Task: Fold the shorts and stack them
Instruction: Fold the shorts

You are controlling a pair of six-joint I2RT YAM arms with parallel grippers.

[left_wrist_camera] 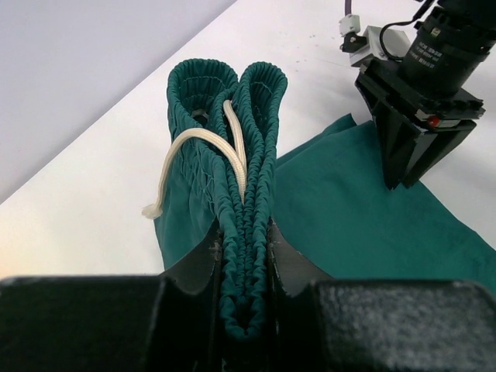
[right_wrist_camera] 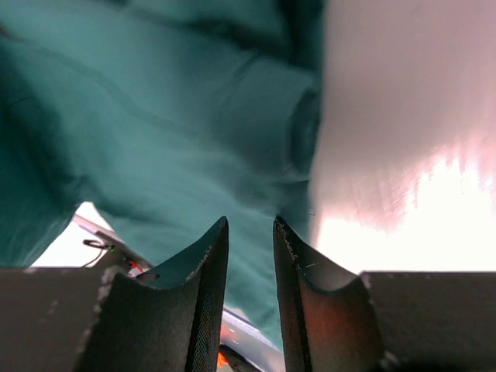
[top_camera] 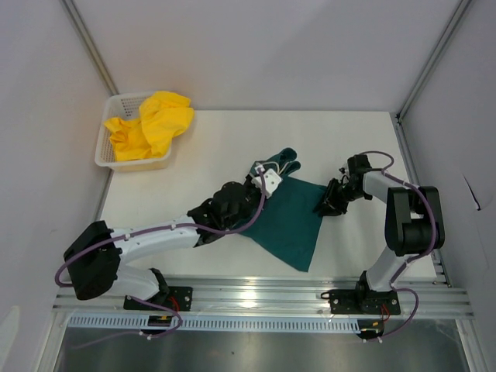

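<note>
The dark teal shorts lie spread on the table's middle. Their gathered waistband with a white drawstring stands up from my left gripper, which is shut on the bunched elastic. In the top view my left gripper is at the cloth's far left corner. My right gripper points down at the right edge of the teal shorts. My right gripper has its jaws a narrow gap apart, with cloth behind them and nothing pinched. The yellow shorts lie crumpled in the basket.
A white mesh basket stands at the far left corner of the table. Grey walls close in the left, back and right. A metal rail runs along the near edge with both arm bases.
</note>
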